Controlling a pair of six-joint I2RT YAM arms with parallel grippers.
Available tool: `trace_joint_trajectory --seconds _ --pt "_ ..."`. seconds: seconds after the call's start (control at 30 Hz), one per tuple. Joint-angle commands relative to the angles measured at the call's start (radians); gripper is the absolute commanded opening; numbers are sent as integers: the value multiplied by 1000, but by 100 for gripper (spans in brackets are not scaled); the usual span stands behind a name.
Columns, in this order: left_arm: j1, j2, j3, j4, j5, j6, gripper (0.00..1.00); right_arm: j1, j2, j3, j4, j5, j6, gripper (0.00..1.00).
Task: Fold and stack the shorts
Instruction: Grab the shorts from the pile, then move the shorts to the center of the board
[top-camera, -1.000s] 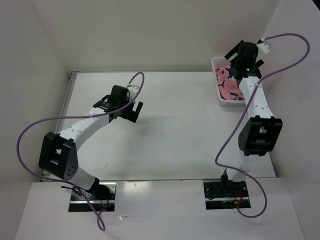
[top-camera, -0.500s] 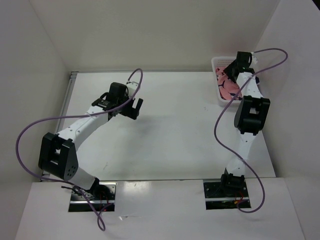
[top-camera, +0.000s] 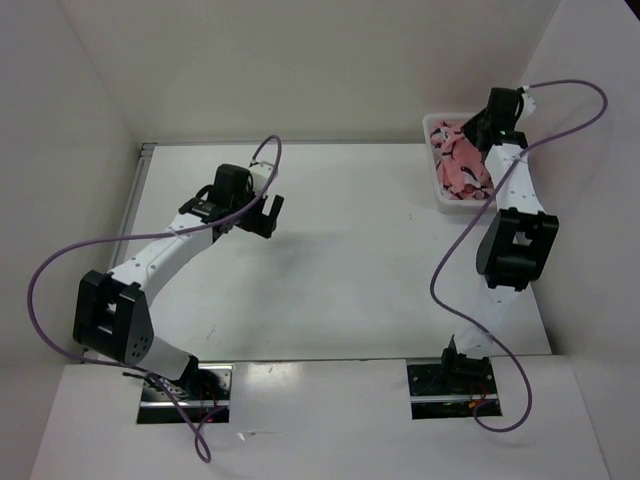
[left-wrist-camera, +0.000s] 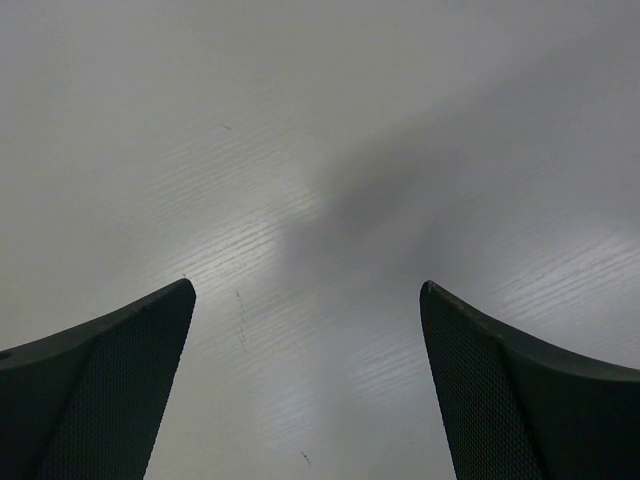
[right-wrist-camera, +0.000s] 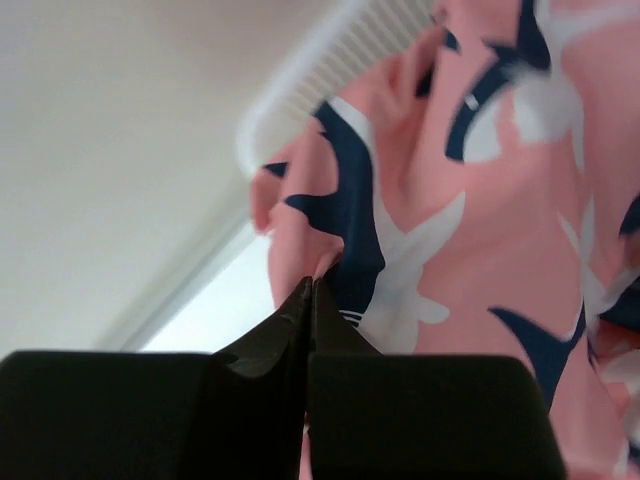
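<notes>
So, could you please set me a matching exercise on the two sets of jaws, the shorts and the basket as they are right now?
Things:
1. left jaws
2. right jaws
3. shorts
4. basket

States:
A. white, at the far right corner of the table
B. pink with navy and white shapes, heaped in the basket
C. open over bare table
D. shut on a fold of the shorts

Pairs: 1-C, 2-D, 3-B, 4-A.
</notes>
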Motion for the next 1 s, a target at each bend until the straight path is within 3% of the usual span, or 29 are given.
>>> trace_joint_trajectory --seconds 0.0,0.23,0.4,0.57,0.8,0.83,0.93,0.97 --pt "4 -67 -1 17 23 3 100 62 -232 86 104 -3 -42 0" --pt "24 -154 43 -36 -51 3 100 297 -430 261 68 -98 -143 0" --pt "134 -258 104 -90 -51 3 100 389 -534 289 55 -166 -157 0" --pt "253 -355 152 -113 -39 3 100 403 -603 160 64 -248 -134 0" --pt "379 -387 161 -122 61 3 100 412 -561 -275 176 -336 -71 0" --pt "392 -378 149 -122 75 3 100 435 -536 -312 186 -313 -88 15" --pt "402 -354 123 -101 133 3 100 446 -383 -271 74 -289 -137 99" --pt "402 -343 109 -101 153 3 100 460 -358 -238 43 -270 -150 99"
